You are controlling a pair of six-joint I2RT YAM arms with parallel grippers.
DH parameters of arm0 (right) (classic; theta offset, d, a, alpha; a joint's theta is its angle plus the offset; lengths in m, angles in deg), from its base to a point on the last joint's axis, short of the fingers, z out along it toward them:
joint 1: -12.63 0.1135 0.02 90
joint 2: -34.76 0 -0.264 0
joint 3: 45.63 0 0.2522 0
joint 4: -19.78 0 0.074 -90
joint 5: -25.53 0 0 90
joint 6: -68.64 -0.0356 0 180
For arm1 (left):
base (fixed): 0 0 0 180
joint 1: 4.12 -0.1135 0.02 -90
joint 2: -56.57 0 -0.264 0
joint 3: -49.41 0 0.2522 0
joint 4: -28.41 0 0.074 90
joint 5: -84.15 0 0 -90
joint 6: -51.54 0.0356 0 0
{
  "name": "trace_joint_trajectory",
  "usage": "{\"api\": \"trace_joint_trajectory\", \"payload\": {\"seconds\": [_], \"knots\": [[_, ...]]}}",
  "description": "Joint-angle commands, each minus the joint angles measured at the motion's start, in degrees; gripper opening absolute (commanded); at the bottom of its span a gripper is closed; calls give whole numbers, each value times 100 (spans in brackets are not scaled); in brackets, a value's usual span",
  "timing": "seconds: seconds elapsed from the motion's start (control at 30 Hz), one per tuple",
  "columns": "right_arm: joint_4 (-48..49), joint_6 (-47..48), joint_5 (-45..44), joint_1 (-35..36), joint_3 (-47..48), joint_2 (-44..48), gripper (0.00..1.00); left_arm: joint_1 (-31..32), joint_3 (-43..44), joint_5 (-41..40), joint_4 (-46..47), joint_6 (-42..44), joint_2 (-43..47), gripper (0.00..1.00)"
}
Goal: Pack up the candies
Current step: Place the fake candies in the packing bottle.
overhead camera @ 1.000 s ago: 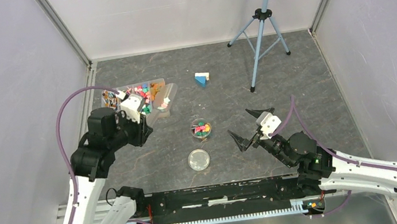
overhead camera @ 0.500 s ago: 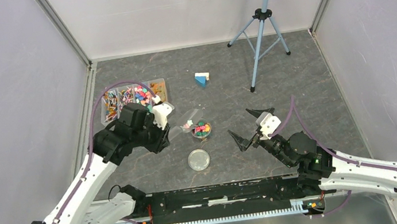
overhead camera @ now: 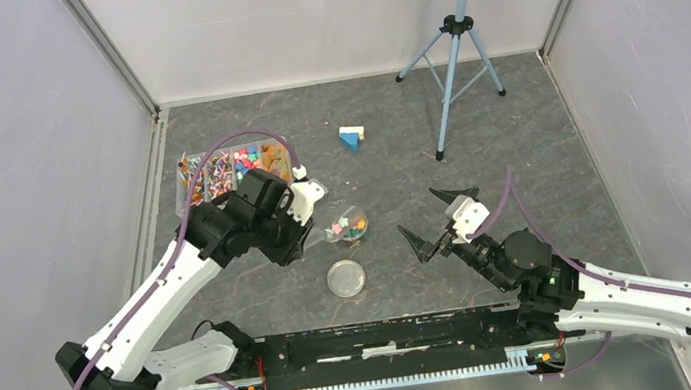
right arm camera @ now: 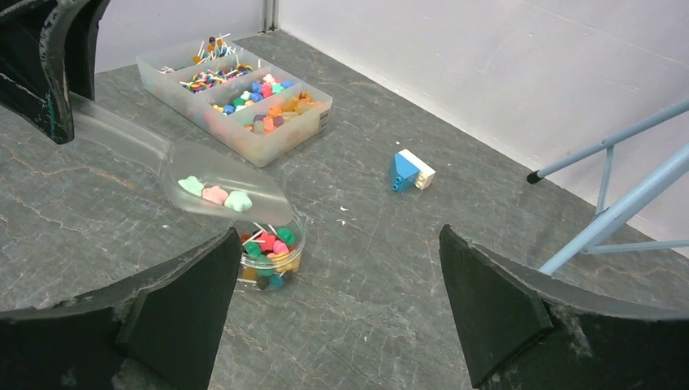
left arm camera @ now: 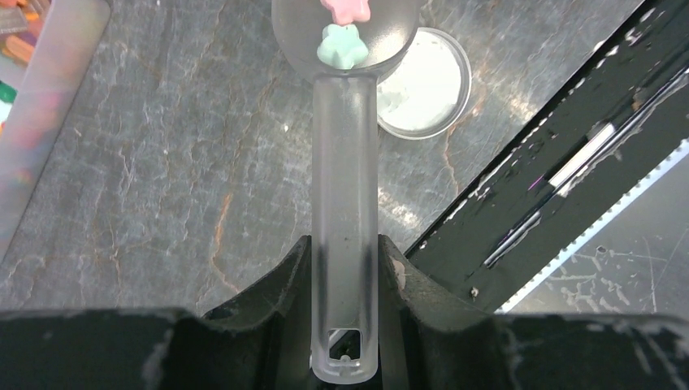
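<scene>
My left gripper (left arm camera: pixel 344 253) is shut on the handle of a clear plastic scoop (left arm camera: pixel 344 187). The scoop's bowl (right arm camera: pixel 223 188) carries three candies (right arm camera: pixel 214 194), green and pink, and hangs just above a small round jar (right arm camera: pixel 275 262) partly filled with multicoloured candies. From above, the bowl (overhead camera: pixel 332 226) overlaps the jar's left rim (overhead camera: pixel 361 221). More candies lie sorted in a clear compartment tray (right arm camera: pixel 272 140) at the back left. My right gripper (right arm camera: pixel 340 237) stands open to the right of the jar, with nothing in it.
The jar's round lid (overhead camera: pixel 346 278) lies flat just in front of the jar. A blue-and-white block (overhead camera: pixel 351 138) sits further back. A light-blue tripod (overhead camera: pixel 451 65) stands at the back right. The black base rail (overhead camera: pixel 391 340) runs along the near edge.
My left arm has swung right from the tray, carrying the loaded scoop to the jar. The right arm has stayed still.
</scene>
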Motion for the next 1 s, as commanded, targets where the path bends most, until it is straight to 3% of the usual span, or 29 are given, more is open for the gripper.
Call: {"api": "trace_joint_trajectory", "payload": {"seconds": [0.0,0.97], "knots": [[162,70,-130,10,41,110,98,20,344,-299,-335,-78,-110,2],[173,149,-145,11,65,104,98,39,1503,-519,-1368,-688,-1226,2]]}}
